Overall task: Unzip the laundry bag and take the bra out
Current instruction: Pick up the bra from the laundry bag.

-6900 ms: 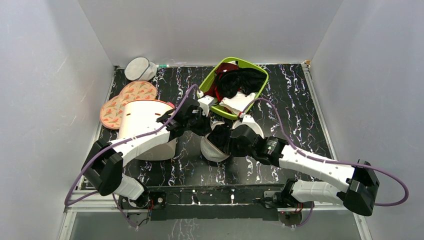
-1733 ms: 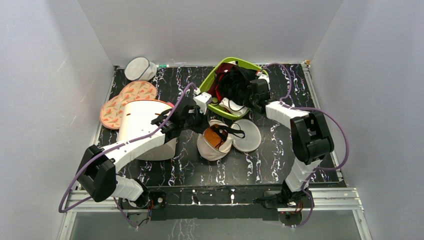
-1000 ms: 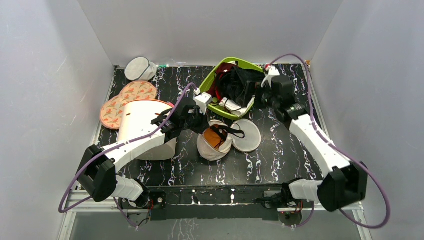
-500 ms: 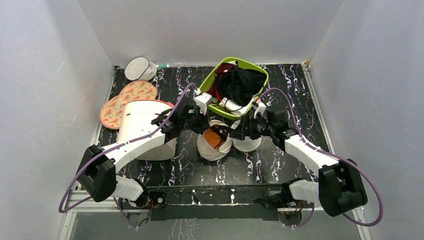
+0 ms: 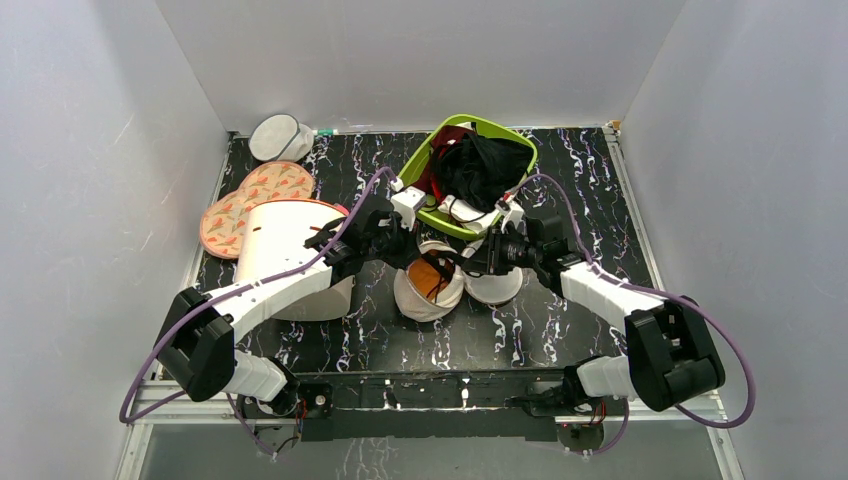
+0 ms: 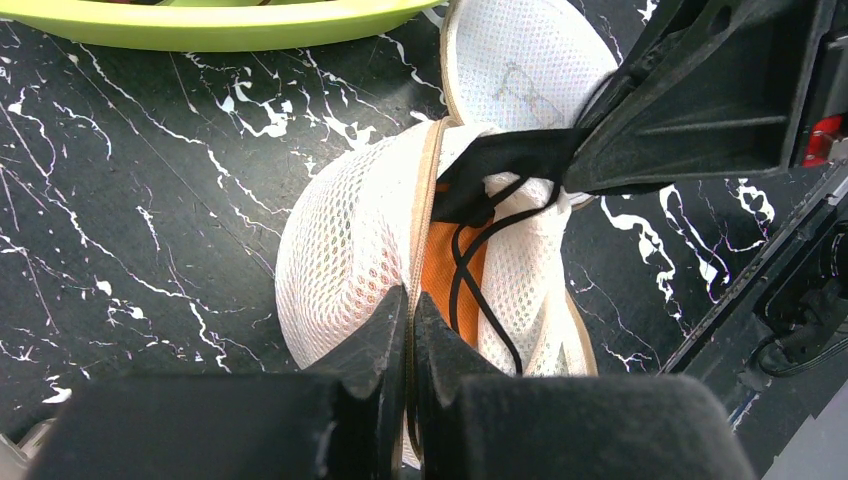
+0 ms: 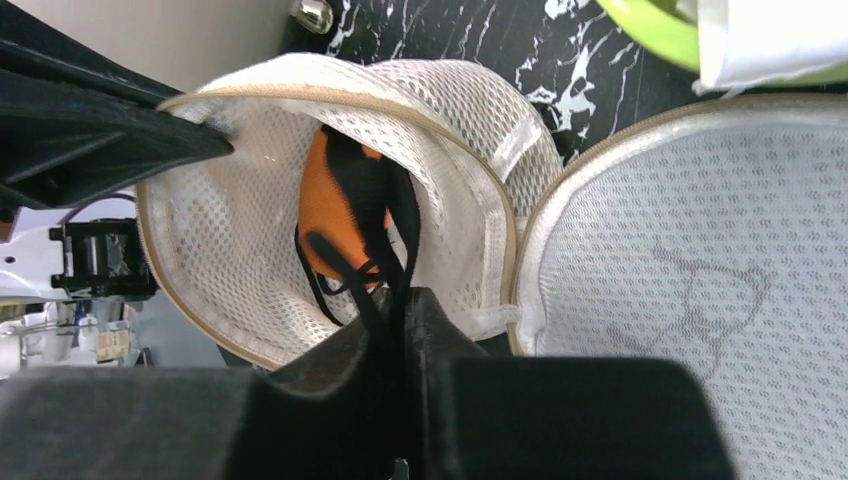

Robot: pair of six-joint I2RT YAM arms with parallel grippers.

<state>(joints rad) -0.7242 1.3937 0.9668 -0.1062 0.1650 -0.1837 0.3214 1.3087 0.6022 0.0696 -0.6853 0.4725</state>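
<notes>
– Bag count and position?
– One bag, at the centre of the worktop, just in front of one green basket. It is unzipped. Its round lid is folded out flat to the right and joined to the bag at the rim.
– Bra count and position?
– One bra, inside the open bag. One orange cup shows. Thin black straps run out over the bag's rim toward the right arm.
– State of the hands?
– Two hands, both at the bag. The left hand is narrow, fingers pinched on the bag's zip rim on its left side. The right hand is narrow too, fingers closed on a black strap of the bra, above the seam between bag and lid.
– Other items, counted?
– One cream cylinder lies on its side to the left, under the left arm. Two patterned pads lie behind it, overlapping. One greyer mesh pouch stands in the far left corner. The basket holds one black garment and one dark red cloth.
</notes>
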